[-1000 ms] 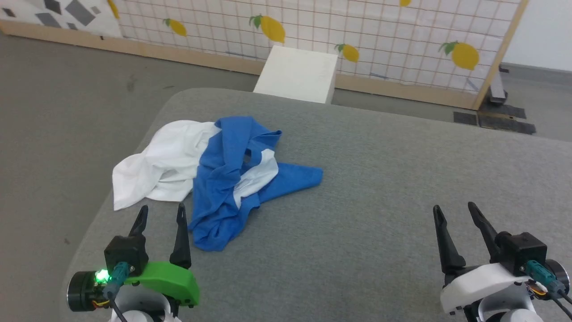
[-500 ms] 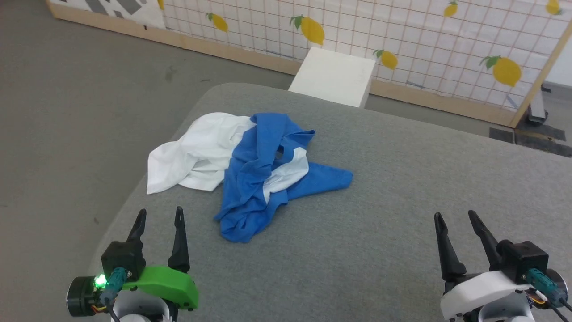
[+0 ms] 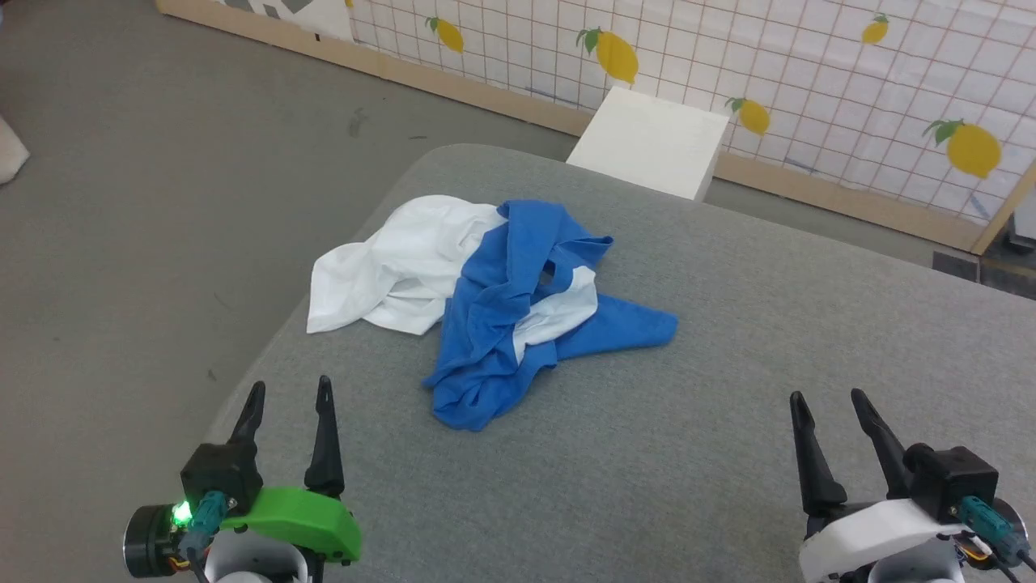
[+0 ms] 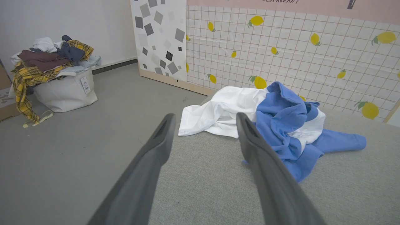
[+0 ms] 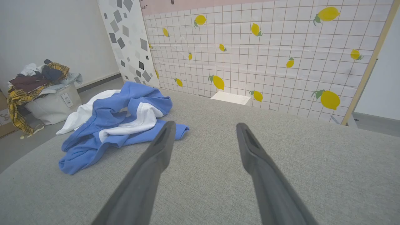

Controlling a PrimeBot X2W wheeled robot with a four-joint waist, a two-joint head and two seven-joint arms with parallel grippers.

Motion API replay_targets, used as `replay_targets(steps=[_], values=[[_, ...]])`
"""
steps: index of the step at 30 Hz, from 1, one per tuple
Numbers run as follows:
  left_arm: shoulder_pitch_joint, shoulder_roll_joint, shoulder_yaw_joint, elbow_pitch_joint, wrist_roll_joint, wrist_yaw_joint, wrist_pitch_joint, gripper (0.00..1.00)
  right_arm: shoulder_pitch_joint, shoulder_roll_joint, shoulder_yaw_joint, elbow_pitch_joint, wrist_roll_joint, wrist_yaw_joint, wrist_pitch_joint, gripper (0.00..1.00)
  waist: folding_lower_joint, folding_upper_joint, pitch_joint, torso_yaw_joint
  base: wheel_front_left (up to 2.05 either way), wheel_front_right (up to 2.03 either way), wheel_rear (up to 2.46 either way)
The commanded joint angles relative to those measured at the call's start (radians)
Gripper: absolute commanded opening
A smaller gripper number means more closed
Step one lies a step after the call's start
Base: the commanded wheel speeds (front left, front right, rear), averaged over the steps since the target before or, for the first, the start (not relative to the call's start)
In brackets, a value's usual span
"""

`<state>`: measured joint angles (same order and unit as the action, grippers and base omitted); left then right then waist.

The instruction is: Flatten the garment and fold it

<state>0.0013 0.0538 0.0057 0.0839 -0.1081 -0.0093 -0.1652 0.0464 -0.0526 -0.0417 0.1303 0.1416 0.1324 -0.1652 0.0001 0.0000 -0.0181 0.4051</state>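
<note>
Garment (image 3: 486, 300): white-and-blue shirt, crumpled in heap, unfolded, lying near grey surface's far-left edge.

Grey fabric-covered surface (image 3: 728, 405), flat, with a rounded far-left corner. The garment (image 3: 486, 324) lies crumpled directly on it near that corner, white body bunched toward the left edge and blue sleeves and shoulders twisted in a heap just right of the white. One blue sleeve end sticks out flat toward the middle; the white hem reaches the left edge, overhang unclear.
</note>
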Motion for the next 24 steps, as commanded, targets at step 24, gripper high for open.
replay_targets(steps=[24], values=[[-0.479,0.003,-0.081,0.295,-0.227,-0.093,0.154,1.0,-0.027,0.002,-0.052,0.001,-0.038,-0.001,-0.009,1.0,-0.0001,0.0,0.136,-0.077,0.0,0.0,0.0]])
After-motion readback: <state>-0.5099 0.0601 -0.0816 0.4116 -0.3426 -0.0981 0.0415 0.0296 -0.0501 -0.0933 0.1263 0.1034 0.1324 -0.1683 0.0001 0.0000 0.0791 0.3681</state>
